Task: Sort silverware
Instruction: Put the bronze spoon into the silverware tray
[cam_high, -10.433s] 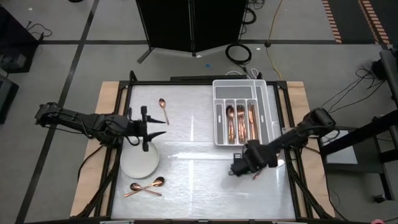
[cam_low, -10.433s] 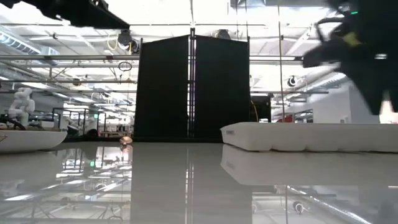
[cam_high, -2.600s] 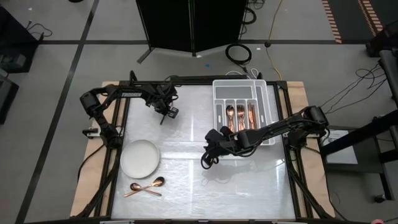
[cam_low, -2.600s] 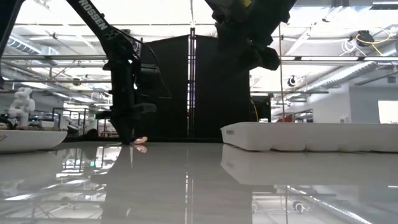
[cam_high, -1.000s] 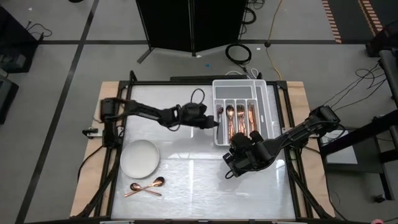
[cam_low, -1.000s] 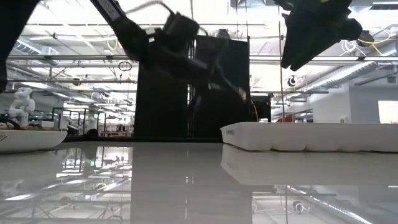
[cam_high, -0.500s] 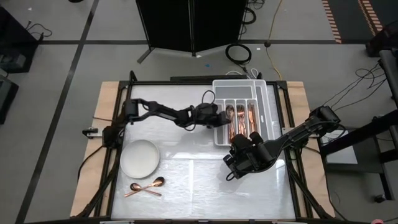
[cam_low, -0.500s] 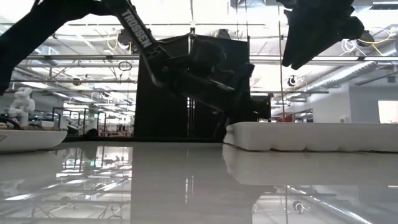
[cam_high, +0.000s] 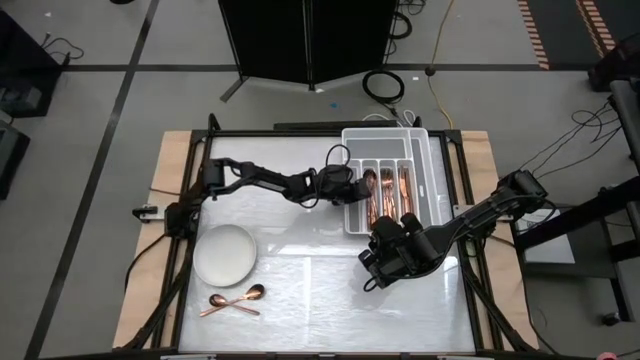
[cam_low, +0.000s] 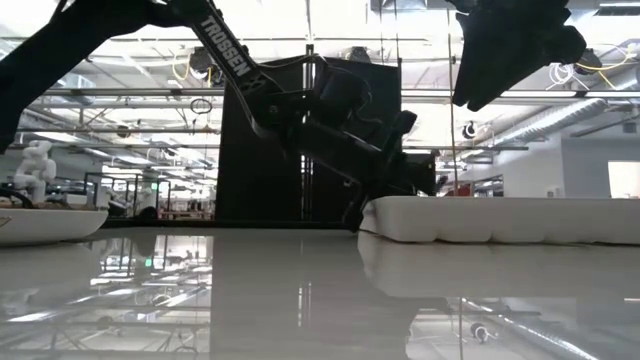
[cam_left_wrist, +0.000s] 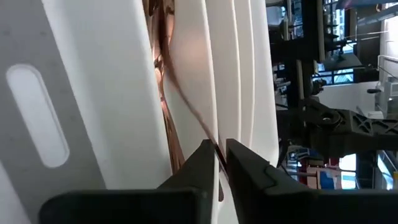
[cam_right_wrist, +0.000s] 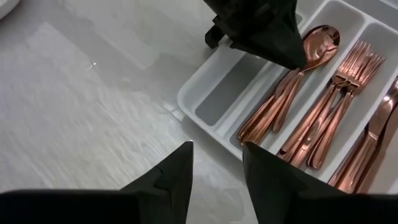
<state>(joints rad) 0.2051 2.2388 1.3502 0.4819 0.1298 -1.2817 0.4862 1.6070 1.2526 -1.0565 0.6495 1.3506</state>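
Note:
The white compartmented tray (cam_high: 432, 150) stands at the table's far right and holds copper spoons (cam_right_wrist: 280, 102), forks (cam_right_wrist: 336, 99) and knives (cam_right_wrist: 373, 149). My left gripper (cam_high: 352, 190) reaches level from the table's left over the tray's left compartments. In the left wrist view its fingers (cam_left_wrist: 219, 149) stand a narrow gap apart around a copper spoon's handle (cam_left_wrist: 186, 102). The spoon slants down into a compartment. My right gripper (cam_high: 370, 278) hangs open above the table by the tray's near left corner. Two more spoons (cam_high: 235, 300) lie near the table's front left. My left gripper has the spoon's handle end (cam_left_wrist: 216, 144) between its fingertips, lying along the fingers. The gap looks wider than the thin handle, and I cannot tell whether the fingers touch it. The rest of the spoon lies down in the tray compartment.
A round white plate (cam_high: 225, 255) sits at the left, just behind the two loose spoons. The tray's walls (cam_low: 480, 220) rise above the table top. The glossy table (cam_high: 300, 230) lies bare between plate and tray.
My left gripper has carried the spoon toward the table's right and down, from just left of the tray into its left compartments, turning a lot. The spoon now lies slanted in a compartment.

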